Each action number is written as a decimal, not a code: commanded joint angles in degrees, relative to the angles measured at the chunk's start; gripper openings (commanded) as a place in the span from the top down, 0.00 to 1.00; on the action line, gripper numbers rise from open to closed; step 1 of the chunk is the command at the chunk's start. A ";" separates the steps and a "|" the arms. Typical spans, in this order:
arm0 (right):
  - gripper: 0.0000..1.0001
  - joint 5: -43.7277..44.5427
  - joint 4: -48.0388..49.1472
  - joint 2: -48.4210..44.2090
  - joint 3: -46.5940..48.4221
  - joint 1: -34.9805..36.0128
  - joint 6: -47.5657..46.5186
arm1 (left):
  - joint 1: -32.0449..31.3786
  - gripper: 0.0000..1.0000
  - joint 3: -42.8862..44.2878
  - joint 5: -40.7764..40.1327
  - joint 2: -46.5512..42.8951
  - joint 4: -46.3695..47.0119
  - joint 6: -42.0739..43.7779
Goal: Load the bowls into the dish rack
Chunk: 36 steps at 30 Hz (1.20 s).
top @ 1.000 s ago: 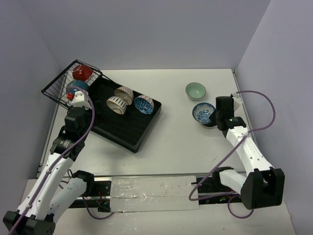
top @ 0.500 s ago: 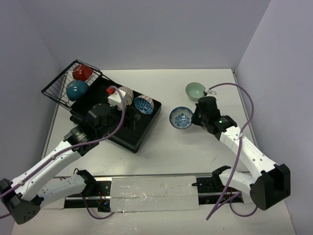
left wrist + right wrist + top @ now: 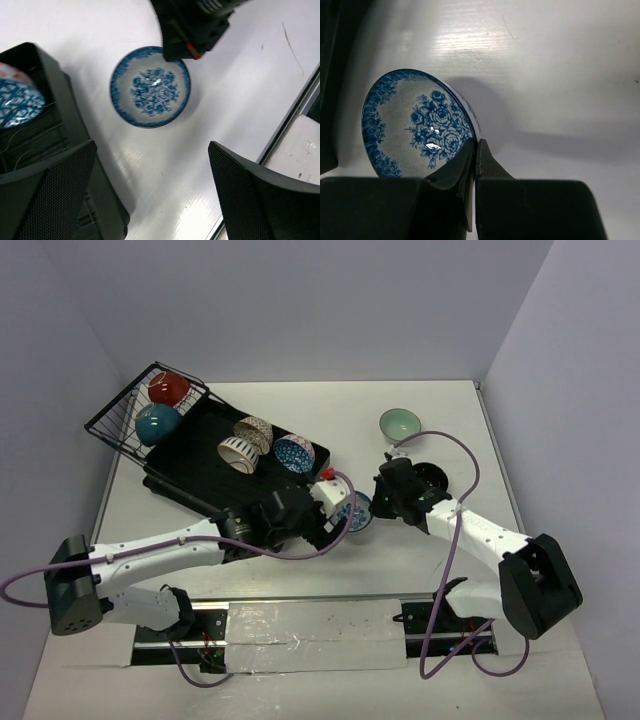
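Item: bowl, rim clamped by right pincer. Left pincer spread wide, empty, above it. Step: probably handover. Next: left grips free rim, carries to rack.

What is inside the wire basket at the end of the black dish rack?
Inside the wire basket lie two bowls: a red bowl and, nearer to the arms, a teal bowl. Anything beneath them is covered, so I cannot tell.
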 commanded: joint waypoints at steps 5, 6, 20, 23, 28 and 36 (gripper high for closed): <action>0.77 0.70 4.61 -1.78 -1.85 0.64 -0.75 | -4.22 0.01 2.25 -0.27 6.67 4.80 5.92; 0.69 0.97 4.00 -2.48 -1.85 0.56 -0.84 | -4.48 0.01 2.86 -0.36 8.24 4.54 6.71; 0.10 17.48 -9.09 -18.20 1.84 -2.07 1.52 | -5.80 0.14 9.81 3.68 19.84 -0.47 16.10; 0.01 22.15 -12.00 -22.60 1.84 -4.27 4.34 | -5.80 0.22 10.08 6.49 22.04 -0.56 19.36; 0.00 23.83 -12.62 -28.23 -0.80 -8.39 6.28 | -5.45 0.32 12.71 8.34 26.70 -2.32 21.57; 0.00 22.68 -12.10 -33.25 -4.05 -10.43 6.46 | -2.38 0.43 15.96 10.45 30.84 -2.41 22.97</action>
